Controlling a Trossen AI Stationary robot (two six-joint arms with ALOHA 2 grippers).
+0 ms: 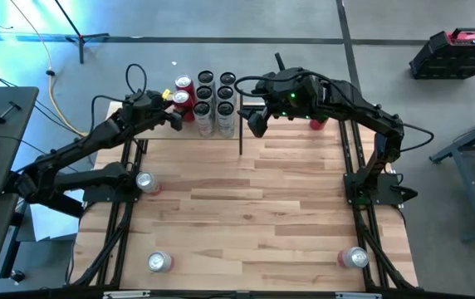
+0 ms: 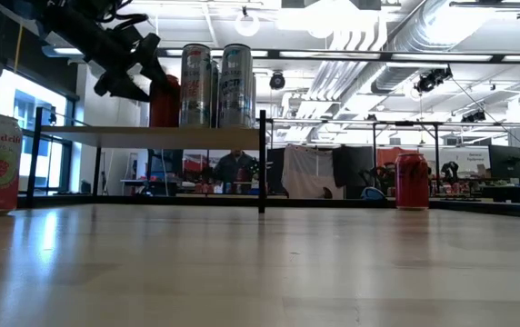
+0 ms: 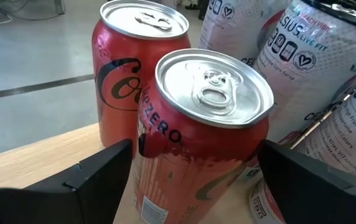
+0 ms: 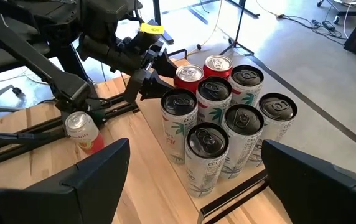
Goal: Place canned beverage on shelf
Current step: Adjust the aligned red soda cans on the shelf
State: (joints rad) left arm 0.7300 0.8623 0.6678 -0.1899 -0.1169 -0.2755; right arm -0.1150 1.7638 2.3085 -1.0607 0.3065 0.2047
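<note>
The left gripper (image 1: pixel 173 119) is closed around a red cola can (image 3: pixel 196 130) on the shelf (image 2: pixel 151 135), fingers against its sides. That can stands upright near the middle of the shelf, touching a second red can (image 1: pixel 184 82) and just left of the tall cans (image 1: pixel 215 98). The right gripper (image 1: pixel 257 123), spread and empty, hovers right of the shelf, with another red can (image 2: pixel 412 181) on the table beyond it.

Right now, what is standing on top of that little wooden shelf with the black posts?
On the small light-wood shelf stand two red soda cans and six tall white cans. What lies under them is covered.
</note>
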